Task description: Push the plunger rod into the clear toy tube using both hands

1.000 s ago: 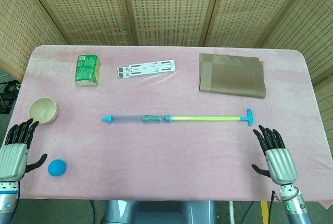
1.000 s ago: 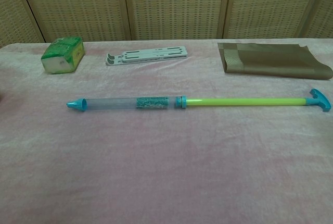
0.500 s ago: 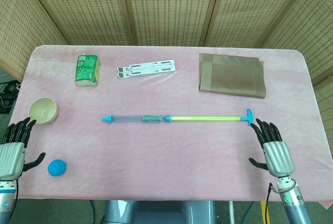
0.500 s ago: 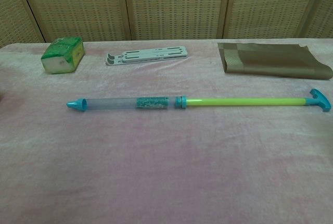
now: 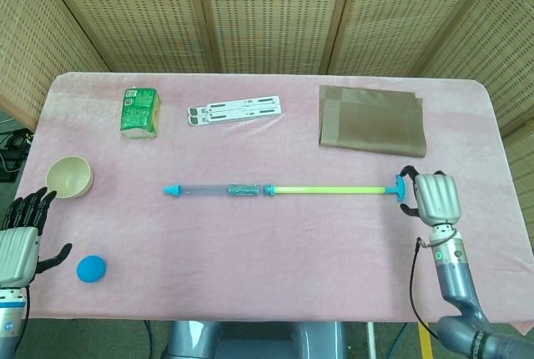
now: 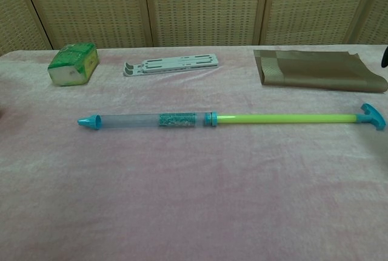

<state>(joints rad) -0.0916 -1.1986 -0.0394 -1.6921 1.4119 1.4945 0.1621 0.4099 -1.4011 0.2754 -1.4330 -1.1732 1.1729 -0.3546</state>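
Note:
The clear toy tube [image 5: 215, 189] [image 6: 138, 120] lies across the middle of the pink table, cyan tip to the left. Its yellow-green plunger rod [image 5: 329, 189] [image 6: 285, 117] sticks far out to the right and ends in a cyan T-handle [image 5: 400, 184] [image 6: 371, 116]. My right hand [image 5: 434, 196] hovers just right of the handle, back to the head camera, dark fingertips [image 5: 405, 206] beside it. In the chest view the handle lies free and only a dark tip shows at the right edge. My left hand [image 5: 20, 240] is open at the front left corner, far from the tube.
A beige bowl [image 5: 69, 176] and a blue ball [image 5: 91, 268] sit near my left hand. At the back lie a green box [image 5: 139, 112], a white folding stand [image 5: 234, 111] and a brown folded mat [image 5: 372, 119]. The table's right edge runs close to my right hand.
My right hand has moved forward to just beside the T-handle. My left hand has stayed in place. The tube and rod have not moved.

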